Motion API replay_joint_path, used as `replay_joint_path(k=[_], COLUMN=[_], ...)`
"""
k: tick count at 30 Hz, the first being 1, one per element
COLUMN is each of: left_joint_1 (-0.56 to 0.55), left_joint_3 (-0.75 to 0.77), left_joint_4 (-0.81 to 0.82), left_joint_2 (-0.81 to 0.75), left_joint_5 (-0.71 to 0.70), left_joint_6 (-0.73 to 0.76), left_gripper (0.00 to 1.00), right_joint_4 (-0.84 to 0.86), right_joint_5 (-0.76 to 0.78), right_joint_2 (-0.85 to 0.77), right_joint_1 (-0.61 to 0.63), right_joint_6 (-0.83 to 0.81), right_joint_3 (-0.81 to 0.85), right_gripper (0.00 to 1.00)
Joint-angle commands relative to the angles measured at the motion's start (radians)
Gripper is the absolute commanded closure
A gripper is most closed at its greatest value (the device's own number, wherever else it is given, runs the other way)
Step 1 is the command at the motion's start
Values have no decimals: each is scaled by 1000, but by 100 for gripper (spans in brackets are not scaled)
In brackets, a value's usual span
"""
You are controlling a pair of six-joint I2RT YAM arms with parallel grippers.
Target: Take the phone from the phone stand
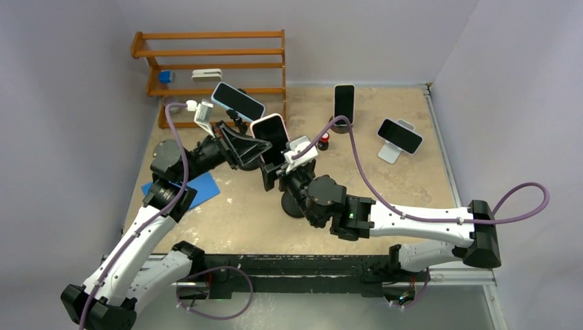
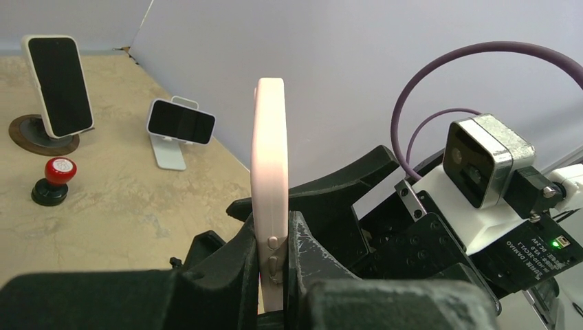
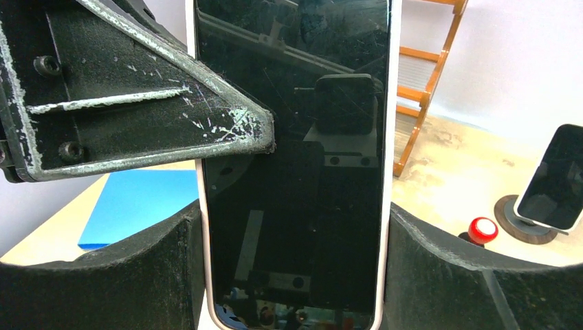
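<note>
A phone [image 1: 269, 129] with a pink case and dark screen is held upright in the air above the table's middle, gripped from two sides. My left gripper [image 1: 256, 148] is shut on the phone, its fingers pressed on the front and back faces; the left wrist view shows the phone [image 2: 268, 151] edge-on between them. My right gripper [image 1: 275, 172] holds the lower part of the phone [image 3: 295, 172] across its width, with the fingers [image 3: 158, 268] touching both long edges. The phone stand is hidden behind the grippers.
Other phones rest on stands: one [image 1: 237, 100] at back left, an upright one [image 1: 344, 103] on a round base, one [image 1: 399, 135] on a white stand at right. A red-topped knob [image 1: 323, 142], a blue sheet [image 1: 196, 189] and a wooden rack [image 1: 213, 62] are nearby.
</note>
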Motion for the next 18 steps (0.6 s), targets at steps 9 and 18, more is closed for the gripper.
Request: replay_joint_path(k=[9, 18], left_joint_1=[1, 1], left_joint_3=[-24, 29], left_joint_4=[28, -134], left_joint_2=[-87, -167], left_joint_5=[-106, -197], left_joint_6=[27, 137], left_gripper=[100, 100], right_joint_4=[-96, -245], right_joint_5=[-169, -296], right_joint_2=[-44, -159], right_joint_1=[9, 8], right_joint_6=[133, 174], right_joint_3=[106, 79], right_gripper=[1, 1])
